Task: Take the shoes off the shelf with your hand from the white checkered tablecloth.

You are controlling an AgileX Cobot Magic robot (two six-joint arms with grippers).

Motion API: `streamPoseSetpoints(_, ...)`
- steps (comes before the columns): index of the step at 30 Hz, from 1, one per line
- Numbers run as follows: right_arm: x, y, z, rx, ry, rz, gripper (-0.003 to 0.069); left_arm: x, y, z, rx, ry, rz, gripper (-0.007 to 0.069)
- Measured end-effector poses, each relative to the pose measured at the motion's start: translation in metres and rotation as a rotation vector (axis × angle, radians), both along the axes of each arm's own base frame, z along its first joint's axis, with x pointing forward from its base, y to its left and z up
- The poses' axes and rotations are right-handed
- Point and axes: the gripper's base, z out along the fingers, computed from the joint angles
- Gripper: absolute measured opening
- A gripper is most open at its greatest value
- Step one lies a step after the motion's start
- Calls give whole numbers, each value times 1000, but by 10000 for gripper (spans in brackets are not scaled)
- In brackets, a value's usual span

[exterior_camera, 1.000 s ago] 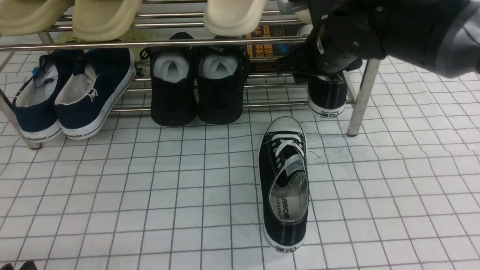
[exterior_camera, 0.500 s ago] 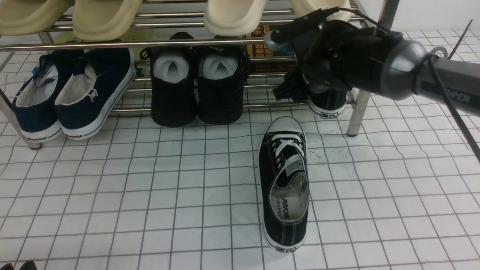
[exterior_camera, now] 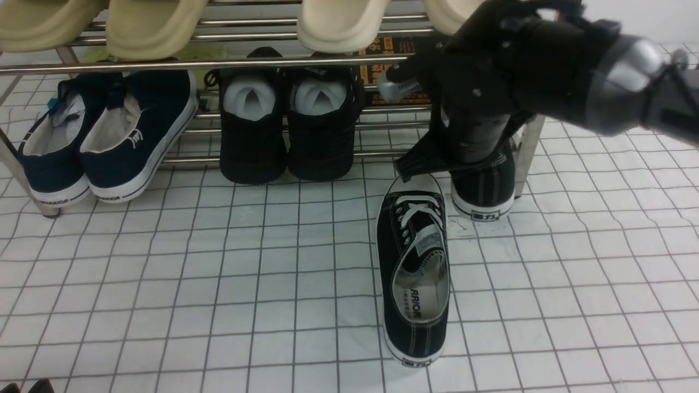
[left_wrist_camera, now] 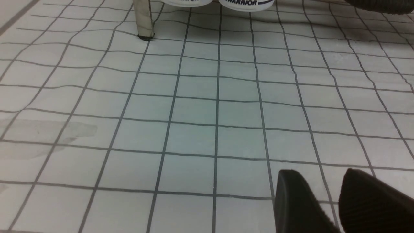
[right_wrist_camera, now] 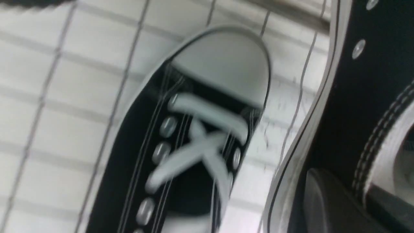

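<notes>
One black lace-up sneaker lies on the white checkered tablecloth, toe toward the shelf; its toe cap also shows in the right wrist view. The other sneaker hangs heel toward me just in front of the shelf's right post. My right gripper is shut on its side wall, with one finger outside and the other inside the shoe. My left gripper hovers low over bare cloth, fingers slightly apart with nothing between them.
Navy slip-ons and all-black shoes stuffed with white paper sit on the lower tier. Beige slippers rest on the upper tier. The shelf's right post stands just behind the held sneaker.
My right gripper closed on the sneaker on the lower tier, then drew it off the shelf toward me and down beside the first sneaker's toe. The left arm has not moved.
</notes>
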Motion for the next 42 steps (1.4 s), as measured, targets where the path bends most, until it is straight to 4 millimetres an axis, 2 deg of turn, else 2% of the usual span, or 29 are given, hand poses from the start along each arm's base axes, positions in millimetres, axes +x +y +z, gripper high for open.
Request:
streamPoseSetpoints(1,-11,-6,19,12,6,2,6,0,0,0,0,0,0,240)
streamPoseSetpoints(2,-11,-6,19,12,6,3,6,0,0,0,0,0,0,240)
streamPoseSetpoints(3,-20,-13,34,11,7,-2,6,0,0,0,0,0,0,240)
streamPoseSetpoints(5,-31,-23,50,4,15,-12,6,0,0,0,0,0,0,240)
streamPoseSetpoints(9,-45,-30,63,10,32,5,6,0,0,0,0,0,0,240)
streamPoseSetpoints(14,-63,-38,65,50,67,18,6,0,0,0,0,0,0,240)
streamPoseSetpoints(17,-85,-48,54,73,147,10,6,0,0,0,0,0,0,240)
streamPoseSetpoints(18,-86,-49,53,71,150,10,6,0,0,0,0,0,0,240)
streamPoseSetpoints(21,-98,-55,30,51,230,-24,7,0,0,0,0,0,0,240)
streamPoseSetpoints(25,-100,-56,-3,70,236,-38,10,0,0,0,0,0,0,240)
streamPoseSetpoints(30,-101,-53,-24,136,206,-43,10,0,0,0,0,0,0,240)
streamPoseSetpoints(42,-98,-50,-25,176,174,-40,15,0,0,0,0,0,0,240)
